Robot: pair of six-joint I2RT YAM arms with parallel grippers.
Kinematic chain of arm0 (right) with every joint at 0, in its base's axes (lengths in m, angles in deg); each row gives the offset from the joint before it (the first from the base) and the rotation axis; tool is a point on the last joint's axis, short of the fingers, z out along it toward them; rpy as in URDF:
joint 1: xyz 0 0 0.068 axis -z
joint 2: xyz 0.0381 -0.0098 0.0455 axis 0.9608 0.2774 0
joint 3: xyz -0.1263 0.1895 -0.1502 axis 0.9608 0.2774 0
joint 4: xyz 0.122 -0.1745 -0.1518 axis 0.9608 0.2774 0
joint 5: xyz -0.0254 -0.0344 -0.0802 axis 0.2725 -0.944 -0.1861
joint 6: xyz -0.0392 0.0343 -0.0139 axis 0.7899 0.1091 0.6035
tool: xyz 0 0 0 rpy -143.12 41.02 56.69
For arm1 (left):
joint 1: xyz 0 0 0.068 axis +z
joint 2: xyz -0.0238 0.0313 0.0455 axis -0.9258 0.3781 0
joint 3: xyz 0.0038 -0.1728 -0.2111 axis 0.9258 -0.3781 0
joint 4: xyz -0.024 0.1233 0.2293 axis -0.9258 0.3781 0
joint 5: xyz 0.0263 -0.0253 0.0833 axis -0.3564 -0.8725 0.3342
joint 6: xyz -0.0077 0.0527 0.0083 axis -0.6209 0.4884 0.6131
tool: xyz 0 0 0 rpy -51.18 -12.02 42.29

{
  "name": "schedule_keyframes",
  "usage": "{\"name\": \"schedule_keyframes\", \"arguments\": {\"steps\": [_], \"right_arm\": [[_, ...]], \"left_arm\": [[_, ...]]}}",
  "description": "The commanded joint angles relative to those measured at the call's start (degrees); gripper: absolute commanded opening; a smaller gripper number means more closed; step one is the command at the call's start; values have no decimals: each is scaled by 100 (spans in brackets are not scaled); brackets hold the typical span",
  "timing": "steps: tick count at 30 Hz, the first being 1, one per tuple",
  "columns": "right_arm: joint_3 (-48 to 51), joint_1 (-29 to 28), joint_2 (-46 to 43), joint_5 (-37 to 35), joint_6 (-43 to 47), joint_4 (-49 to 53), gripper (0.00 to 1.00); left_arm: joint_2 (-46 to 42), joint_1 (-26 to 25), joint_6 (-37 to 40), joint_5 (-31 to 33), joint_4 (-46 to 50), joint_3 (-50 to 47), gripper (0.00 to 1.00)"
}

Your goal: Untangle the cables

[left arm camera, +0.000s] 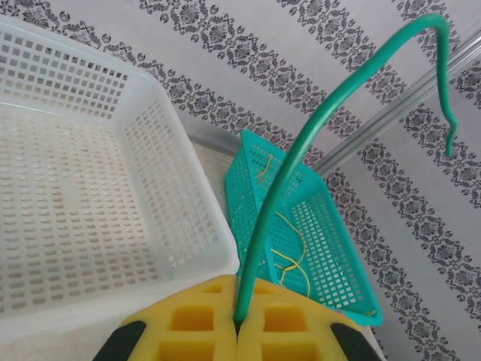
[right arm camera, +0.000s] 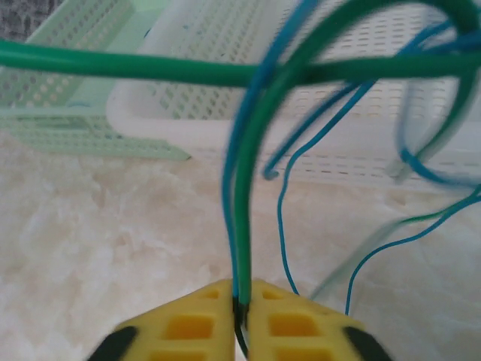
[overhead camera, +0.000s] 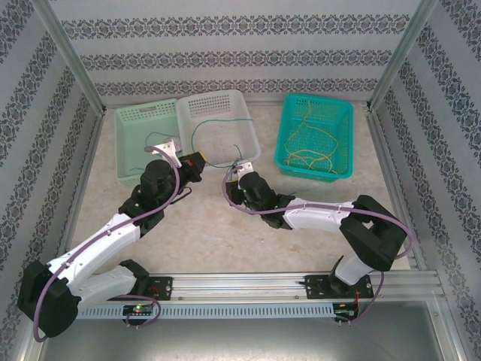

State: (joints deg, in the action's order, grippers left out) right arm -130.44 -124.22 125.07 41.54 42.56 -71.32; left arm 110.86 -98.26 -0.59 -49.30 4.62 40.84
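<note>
**Pose.** Left arm [overhead camera: 105, 241] runs from its base at the near left corner diagonally up and right, high over the tabletop [overhead camera: 203, 233]. The left pincer [overhead camera: 197, 162] sits at the near rim of the white basket [overhead camera: 214, 105], pointing right and slightly away. Right arm [overhead camera: 323, 214] folds at its elbow on the right side and reaches left. The right pincer [overhead camera: 239, 171] is just beside the same rim, pointing left and away. The two pincers are near each other, not touching.

**Grip.** Left pincer: yellow fingers closed on one green cable [left arm camera: 245, 278]. Right pincer: fingers closed on a cable pair [right arm camera: 240, 226], one green strand and one blue, side by side.

**Count.** Arms 2. Baskets 3: pale green basket [overhead camera: 139, 124] left, white middle, teal basket [overhead camera: 340, 128] right. Yellow cables [overhead camera: 312, 154] lie as a loose tangle inside the teal basket; number not resolvable. At least two more thin blue strands loop to the right of the pair, in front of the white basket.

**Direction.** The green cable leaves the left fingertips along the pincer's axis, then arches over to the right, its free tip hooking down. The cable pair runs straight out of the right fingertips, and its green strand bends over to the right. From above, a thin green line arches over the white basket between the pincers. Cannot tell whether it is one strand joining both grips.
</note>
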Motion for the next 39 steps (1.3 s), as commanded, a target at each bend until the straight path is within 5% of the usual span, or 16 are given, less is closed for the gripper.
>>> {"name": "schedule_keyframes", "arguments": {"steps": [1, 16, 28, 30, 32, 39], "right_arm": [[84, 189, -143, 3, -108, -102, 0], [1682, 821, -920, 862, -894, -71, 0], [1452, 888, -639, 1110, -1037, 23, 0], [1326, 884, -644, 1232, -1038, 260, 23], [1311, 890, -723, 1314, -1095, 345, 36], [1412, 903, -944, 1272, -1252, 402, 38]], "left_arm": [[-334, 115, 148, 126, 217, 97, 0], [-569, 891, 1156, 157, 1466, 1349, 0], [410, 1334, 1154, -541, 1668, 1930, 0], [628, 1404, 1102, -687, 1559, 1966, 0], [792, 1448, 1110, -702, 1509, 2035, 0], [2014, 1797, 1029, -1306, 1576, 2624, 0]]}}
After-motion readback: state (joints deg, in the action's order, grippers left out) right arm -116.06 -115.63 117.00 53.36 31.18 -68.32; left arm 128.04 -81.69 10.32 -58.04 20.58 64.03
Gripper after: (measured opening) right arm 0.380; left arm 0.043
